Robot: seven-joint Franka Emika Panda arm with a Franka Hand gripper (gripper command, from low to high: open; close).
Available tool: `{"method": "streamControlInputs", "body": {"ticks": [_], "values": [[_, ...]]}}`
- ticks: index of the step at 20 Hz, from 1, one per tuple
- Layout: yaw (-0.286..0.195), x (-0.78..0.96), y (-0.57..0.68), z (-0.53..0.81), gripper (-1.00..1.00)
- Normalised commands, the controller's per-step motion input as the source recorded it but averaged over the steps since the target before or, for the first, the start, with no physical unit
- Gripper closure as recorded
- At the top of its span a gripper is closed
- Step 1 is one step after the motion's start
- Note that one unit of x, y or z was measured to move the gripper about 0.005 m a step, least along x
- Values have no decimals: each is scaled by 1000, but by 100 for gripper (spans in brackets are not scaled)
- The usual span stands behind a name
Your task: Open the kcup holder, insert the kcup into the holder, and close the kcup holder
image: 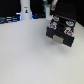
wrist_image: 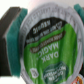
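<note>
White table [image: 25,55] is lying bare w/ kcup holder [image: 60,31] sitting open, dark room behind. Gripper [wrist_image: 47,47] is clamping the green-top kcup [wrist_image: 52,50].

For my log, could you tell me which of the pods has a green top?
The kcup filling the wrist view: its lid is bright green, whereas the pods in the kcup holder show red-and-white tops.

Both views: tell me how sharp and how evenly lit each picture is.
Exterior view: soft and low in detail, the white table bright and washed out, the background dark, the black kcup holder casting a faint shadow toward the exterior view's left. Wrist view: the kcup fills the frame, its green lid print readable but slightly blurred, edges smeared; the gripper's fingers can be made out on both sides.
</note>
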Motion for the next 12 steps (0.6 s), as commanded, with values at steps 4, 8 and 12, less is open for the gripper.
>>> {"method": "streamControlInputs", "body": {"ticks": [4, 8, 12], "values": [[6, 204, 694, 254, 100], [9, 150, 682, 176, 100], [13, 96, 654, 45, 100]]}}
